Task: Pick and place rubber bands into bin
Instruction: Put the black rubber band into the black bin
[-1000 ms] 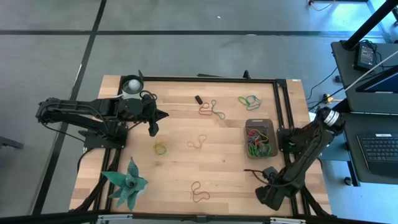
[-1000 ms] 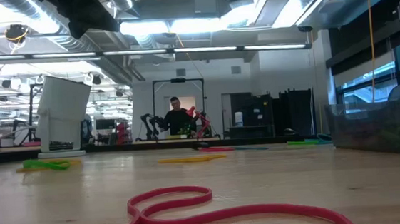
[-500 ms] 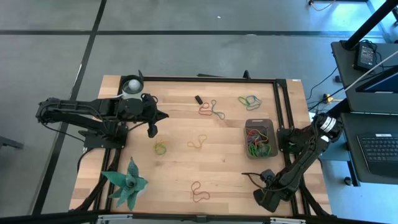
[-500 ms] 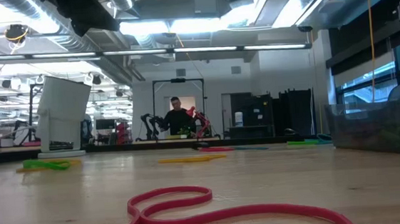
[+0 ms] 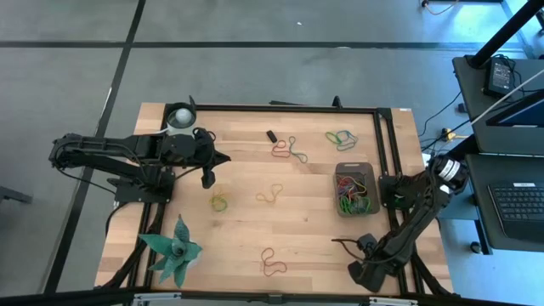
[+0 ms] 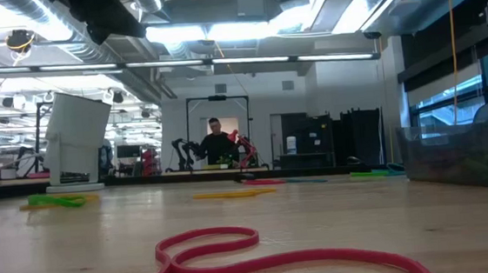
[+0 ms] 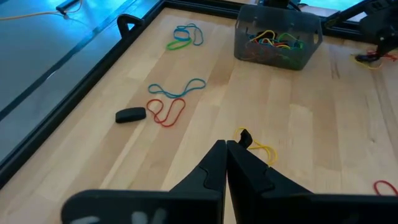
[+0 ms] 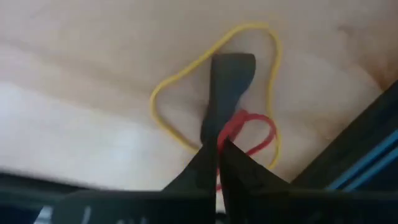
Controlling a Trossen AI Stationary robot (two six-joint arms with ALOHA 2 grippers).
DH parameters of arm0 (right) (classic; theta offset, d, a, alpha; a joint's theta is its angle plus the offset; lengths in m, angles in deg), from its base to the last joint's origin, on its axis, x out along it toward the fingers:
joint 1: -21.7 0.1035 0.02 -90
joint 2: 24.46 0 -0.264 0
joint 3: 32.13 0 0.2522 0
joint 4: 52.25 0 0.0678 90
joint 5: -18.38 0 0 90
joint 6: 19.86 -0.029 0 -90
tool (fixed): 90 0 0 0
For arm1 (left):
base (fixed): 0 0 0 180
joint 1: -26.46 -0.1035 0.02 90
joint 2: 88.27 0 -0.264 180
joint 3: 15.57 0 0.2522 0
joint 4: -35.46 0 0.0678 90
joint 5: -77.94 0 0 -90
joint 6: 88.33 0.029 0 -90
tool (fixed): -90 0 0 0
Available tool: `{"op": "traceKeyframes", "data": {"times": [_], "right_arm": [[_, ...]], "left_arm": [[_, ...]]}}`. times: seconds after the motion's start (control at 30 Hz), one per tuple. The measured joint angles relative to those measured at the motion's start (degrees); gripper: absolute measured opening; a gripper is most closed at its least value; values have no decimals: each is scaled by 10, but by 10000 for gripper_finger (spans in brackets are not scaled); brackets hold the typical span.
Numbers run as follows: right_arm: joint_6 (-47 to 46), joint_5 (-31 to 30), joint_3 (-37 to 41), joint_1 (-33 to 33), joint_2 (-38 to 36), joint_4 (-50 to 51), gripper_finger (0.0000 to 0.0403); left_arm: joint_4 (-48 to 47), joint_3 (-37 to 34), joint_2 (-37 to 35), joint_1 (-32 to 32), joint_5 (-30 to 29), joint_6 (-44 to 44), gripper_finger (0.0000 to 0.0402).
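Observation:
My right gripper (image 8: 232,65) is near the table's near right corner (image 5: 338,241), pointing steeply down and shut on a red rubber band (image 8: 256,134). A yellow rubber band (image 8: 163,99) lies on the wood as a loop around its fingertips. The bin (image 5: 337,191), a dark grey tray, holds several coloured rubber bands (image 7: 273,43). More rubber bands lie loose on the table: red and blue (image 5: 286,150), green and blue (image 5: 342,136), yellow (image 5: 269,195), green (image 5: 219,201), red (image 5: 272,262). My left gripper (image 7: 226,144) hovers shut above the table's left part (image 5: 208,177). My right gripper pinches the red band between its two fingers where the band's strand (image 8: 229,129) runs into the shut jaws. The fingers come from above, pointing steeply down. The rest of the red loop lies on the wood beside them. I cannot tell whether the yellow band is caught too.
A small black oblong piece (image 5: 271,135) lies at the far middle. A white round cup (image 5: 179,116) stands at the far left corner and a teal leafy figure (image 5: 174,251) at the near left. A black frame rail (image 5: 387,153) runs along the table's right side.
My right gripper has sunk a little toward the table near its near right corner and has shut on the red band. The bands on the table and the bin lie as before.

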Motion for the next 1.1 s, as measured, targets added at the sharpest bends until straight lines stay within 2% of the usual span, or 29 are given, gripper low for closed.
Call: {"op": "traceKeyframes", "data": {"times": [0.13, 0.43, 0.67, 0.8, 0.93, 1.1], "right_arm": [[1, -3, -18, 0, -19, 3, 18], [3, -56, -64, 0, -38, 69, 7], [-3, -50, -66, 0, -38, 155, 13], [-12, -39, -66, 0, -38, 185, 13], [-12, -41, -65, 0, -37, 182, 13], [-4, -43, -65, -1, -37, 185, 13]], "left_arm": [[0, 0, 0, 0, 0, 0, 6], [-4, 0, 0, 0, -2, 8, 6], [-9, -1, -7, 0, -54, 29, 5], [-17, -4, -42, 0, -70, 31, 8], [-3, -39, -109, 0, -75, 36, 8], [57, -98, -180, 0, -32, 30, 6]]}}
